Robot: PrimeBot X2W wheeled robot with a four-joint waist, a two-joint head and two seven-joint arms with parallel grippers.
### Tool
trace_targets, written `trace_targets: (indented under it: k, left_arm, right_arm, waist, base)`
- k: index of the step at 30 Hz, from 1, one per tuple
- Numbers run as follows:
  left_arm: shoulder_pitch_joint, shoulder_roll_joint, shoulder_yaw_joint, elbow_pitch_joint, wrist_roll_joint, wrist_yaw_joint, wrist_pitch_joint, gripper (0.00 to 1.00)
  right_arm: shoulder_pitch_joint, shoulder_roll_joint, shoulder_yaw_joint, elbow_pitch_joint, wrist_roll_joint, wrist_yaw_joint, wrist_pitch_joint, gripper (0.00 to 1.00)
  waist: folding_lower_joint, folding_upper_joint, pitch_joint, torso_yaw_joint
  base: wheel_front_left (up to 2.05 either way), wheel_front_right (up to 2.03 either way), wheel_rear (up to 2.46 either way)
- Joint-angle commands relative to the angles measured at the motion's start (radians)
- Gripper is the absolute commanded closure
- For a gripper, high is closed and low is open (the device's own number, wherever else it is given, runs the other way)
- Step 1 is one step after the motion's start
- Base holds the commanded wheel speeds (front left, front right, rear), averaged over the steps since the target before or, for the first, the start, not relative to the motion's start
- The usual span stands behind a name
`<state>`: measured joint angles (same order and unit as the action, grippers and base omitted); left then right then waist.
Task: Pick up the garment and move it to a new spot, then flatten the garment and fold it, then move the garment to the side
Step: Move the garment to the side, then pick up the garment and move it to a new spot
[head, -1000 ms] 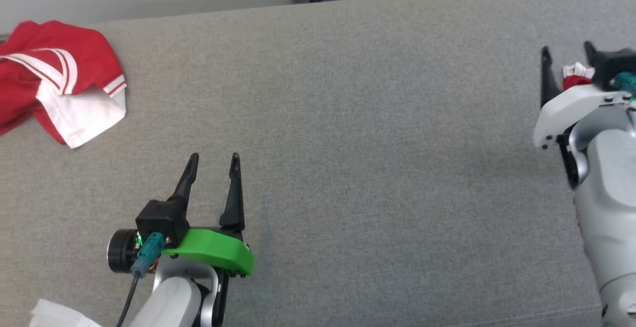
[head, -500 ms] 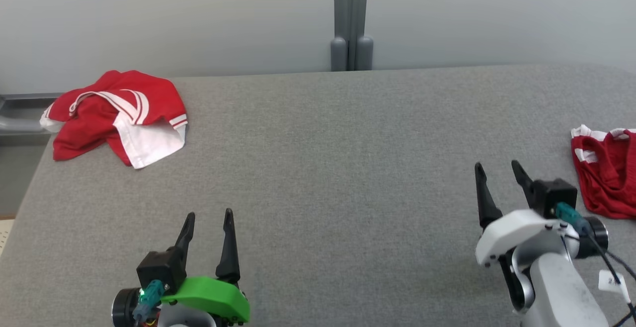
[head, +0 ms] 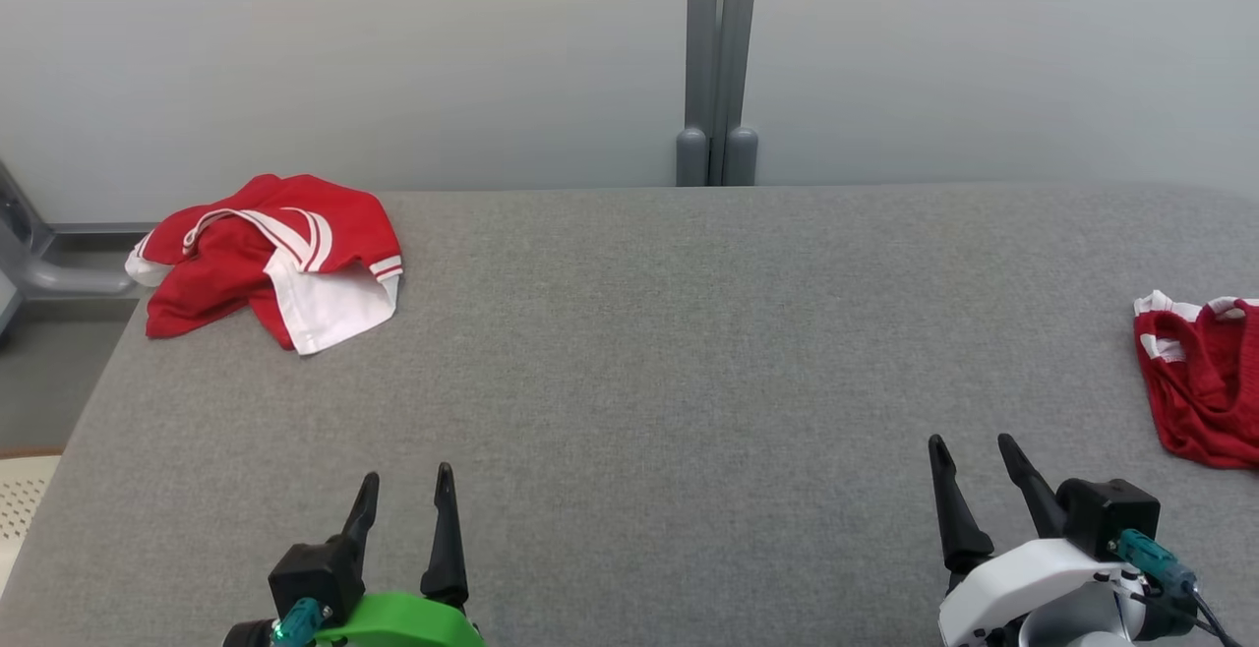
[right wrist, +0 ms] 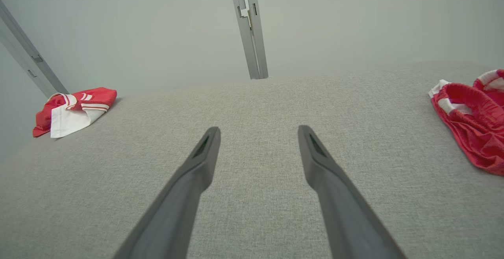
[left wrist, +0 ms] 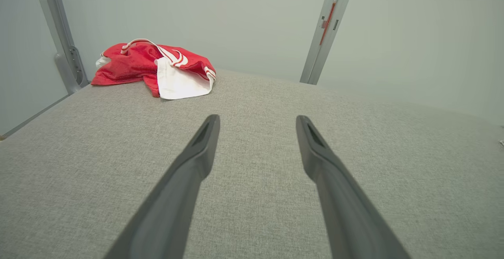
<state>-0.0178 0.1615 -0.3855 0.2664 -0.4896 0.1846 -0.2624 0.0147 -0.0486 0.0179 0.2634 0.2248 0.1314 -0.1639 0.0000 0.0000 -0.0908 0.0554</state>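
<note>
Head view: grey woven fabric surface (head: 689, 382) is filling the foreground, with a plain pale wall (head: 393, 57) standing behind it. A grey metal post (head: 717, 57) is rising against that wall at the surface's back edge. The red-and-white garment (head: 266, 254) is lying crumpled well left of the post, by the far left corner. A red garment (head: 1205, 382) with white trim is lying well right of the post, cut by the frame edge. The left gripper (head: 407, 475) is sitting nearside, left of the post, fingers spread wide and empty. The right gripper (head: 970, 442) is sitting nearside, right of the post, fingers spread wide, gripping nothing, apart from the red garment.
</note>
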Motion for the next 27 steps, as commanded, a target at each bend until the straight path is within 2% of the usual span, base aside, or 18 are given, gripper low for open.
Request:
trace_targets:
  k: [1,13,17,21,27]
  left_arm:
    - [0.001,-0.004,0.005,0.007,0.010,-0.007,-0.003,0.00]
    - [-0.020,-0.009,0.009,0.021,0.028,-0.019,-0.003,0.00]
    - [-0.028,-0.009,0.008,0.022,0.033,-0.020,-0.003,0.00]
    - [-0.039,-0.003,0.004,0.023,0.037,-0.020,-0.001,0.00]
    - [-0.056,0.017,0.004,0.013,0.042,-0.017,0.008,0.00]
  right_arm:
    - [0.013,-0.004,0.003,-0.012,-0.009,-0.001,0.004,0.00]
    - [0.033,-0.003,-0.013,-0.058,-0.027,-0.001,0.026,0.00]
    - [0.044,-0.003,-0.017,-0.068,-0.029,-0.001,0.030,0.00]
    - [0.046,-0.003,-0.018,-0.075,-0.019,-0.001,0.022,0.00]
    - [0.039,-0.003,-0.015,-0.069,0.001,-0.001,0.002,0.00]
  waist:
    - [0.0000,0.0000,-0.003,-0.004]
    - [0.0000,0.0000,-0.005,-0.005]
    - [0.0000,0.0000,-0.003,0.024]
    - [0.0000,0.0000,-0.001,0.099]
    - [0.0000,0.0000,0.005,0.274]
  base:
    - [0.00,0.00,0.00]
    - [0.00,0.00,0.00]
    - [0.00,0.00,0.00]
    - [0.00,0.00,0.00]
    - [0.00,0.00,0.00]
